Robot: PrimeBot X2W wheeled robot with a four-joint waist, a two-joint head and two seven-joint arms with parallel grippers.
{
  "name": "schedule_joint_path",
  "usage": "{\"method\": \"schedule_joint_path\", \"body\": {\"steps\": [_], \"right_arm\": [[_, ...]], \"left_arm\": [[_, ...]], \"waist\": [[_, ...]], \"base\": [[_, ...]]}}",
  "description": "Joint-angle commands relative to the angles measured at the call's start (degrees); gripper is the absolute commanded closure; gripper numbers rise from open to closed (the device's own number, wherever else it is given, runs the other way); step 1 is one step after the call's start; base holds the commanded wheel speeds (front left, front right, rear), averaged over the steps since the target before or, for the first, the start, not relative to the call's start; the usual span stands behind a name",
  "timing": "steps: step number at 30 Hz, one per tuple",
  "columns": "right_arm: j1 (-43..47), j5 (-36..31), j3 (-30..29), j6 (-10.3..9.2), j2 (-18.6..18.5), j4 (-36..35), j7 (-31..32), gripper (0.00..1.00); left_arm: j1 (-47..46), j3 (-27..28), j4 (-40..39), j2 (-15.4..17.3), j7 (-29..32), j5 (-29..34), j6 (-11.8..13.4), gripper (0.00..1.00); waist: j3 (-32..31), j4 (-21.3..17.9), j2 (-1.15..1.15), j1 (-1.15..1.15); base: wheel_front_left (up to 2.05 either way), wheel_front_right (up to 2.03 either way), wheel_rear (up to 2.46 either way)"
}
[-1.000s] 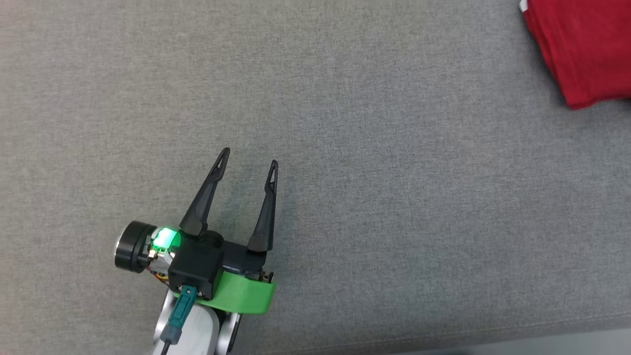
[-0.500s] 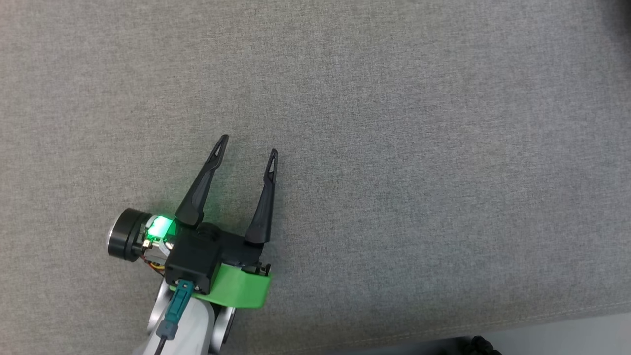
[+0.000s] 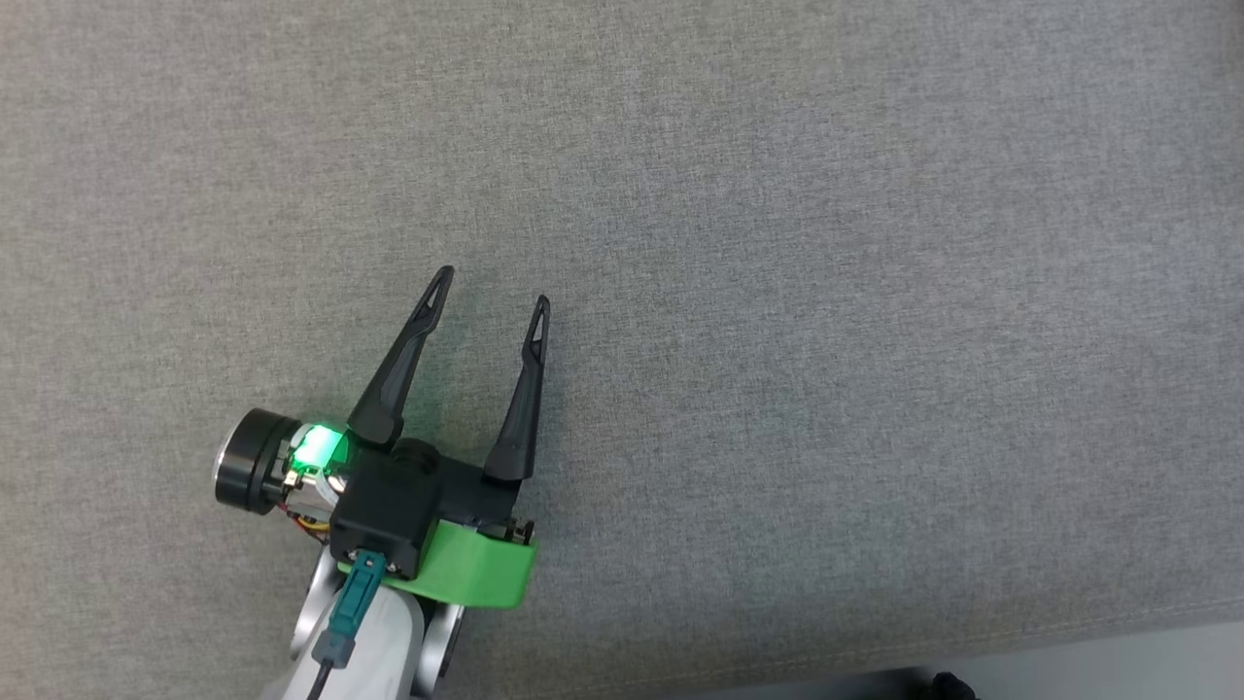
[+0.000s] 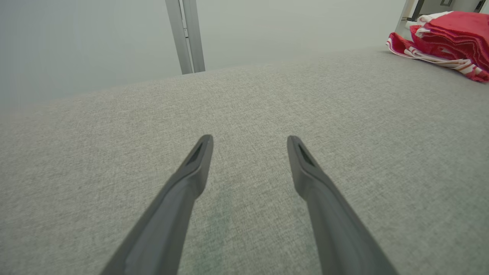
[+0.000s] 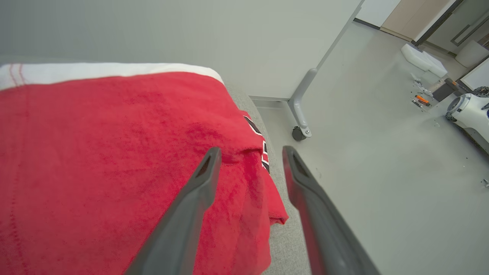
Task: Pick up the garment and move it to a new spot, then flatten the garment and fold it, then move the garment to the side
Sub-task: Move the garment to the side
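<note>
**Two tools open; garment at the table's edge**

Left tool (image 3: 494, 287): fingers spread with nothing between them, low over the bare grey fabric of the table (image 3: 826, 292). A green light (image 3: 316, 449) glows at its wrist.

Right tool (image 5: 251, 149): fingers likewise apart, gripping nothing, above a corner of the red garment (image 5: 114, 152). One finger lies over the cloth, the other over the floor (image 5: 363, 172) beyond the table's edge.

Garment: red with white trim, lying in layers by the table's edge, well apart from the left tool.
</note>
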Motion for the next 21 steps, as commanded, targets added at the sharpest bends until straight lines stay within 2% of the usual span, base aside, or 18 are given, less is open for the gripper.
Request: {"method": "schedule_joint_path", "body": {"steps": [1,5,9,13,18,21], "right_arm": [[0.73,-1.20,-0.10,-0.01,1.56,2.02,-0.04,0.00],[1.07,-5.07,0.16,-0.01,6.08,5.54,-0.33,0.00],[3.67,-8.31,-3.76,-0.01,11.10,0.84,-0.36,0.00],[11.99,-15.21,-12.10,-0.01,17.45,-8.31,-0.38,0.00],[27.07,-27.58,-25.24,-0.02,30.28,-23.60,-0.38,0.00],[35.02,-34.39,-26.97,-0.02,37.14,-33.04,-0.40,0.00]], "left_arm": [[-0.10,-0.03,0.16,0.26,0.02,-0.14,0.31,0.00],[1.17,-0.20,0.60,-0.04,0.02,-0.73,0.59,0.00],[2.95,0.21,1.02,-0.54,0.02,-1.75,1.15,0.00],[5.34,0.76,1.94,-1.24,0.03,-2.89,1.63,0.00],[8.99,2.57,3.18,-2.03,0.02,-5.68,2.34,0.00],[10.96,3.95,3.29,-2.26,0.02,-7.47,2.19,0.00]], "waist": [[-1.12,0.12,0.00,0.00],[-4.21,0.24,0.00,0.00],[-8.64,0.01,0.00,0.00],[-14.23,-0.14,0.00,0.00],[-21.29,0.03,0.00,0.00],[-24.96,0.42,0.00,0.00]], "base": [[0.00,0.00,0.00],[0.00,0.00,0.00],[0.00,0.00,0.00],[0.00,0.00,0.00],[0.00,0.00,0.00],[0.00,0.00,0.00]]}}
